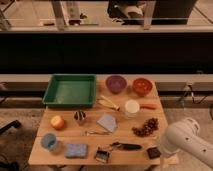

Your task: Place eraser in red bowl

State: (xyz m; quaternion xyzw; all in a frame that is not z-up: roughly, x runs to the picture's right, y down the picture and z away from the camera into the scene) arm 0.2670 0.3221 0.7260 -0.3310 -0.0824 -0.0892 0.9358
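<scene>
The eraser (153, 152), a small flat black block, lies at the table's front right corner. The red bowl (141, 86) stands at the back right, next to the purple bowl (116, 83). My white arm (187, 142) comes in from the lower right. Its gripper (160, 149) end sits right beside the eraser, at its right edge, low over the table. The arm's body hides most of the gripper.
A green tray (70, 90) stands at the back left. A white cup (132, 107) and grapes lie between the eraser and the bowls, and a black-handled brush lies just left of the eraser. A blue sponge (76, 150), a blue cup (48, 141) and an orange fruit (57, 122) sit on the left.
</scene>
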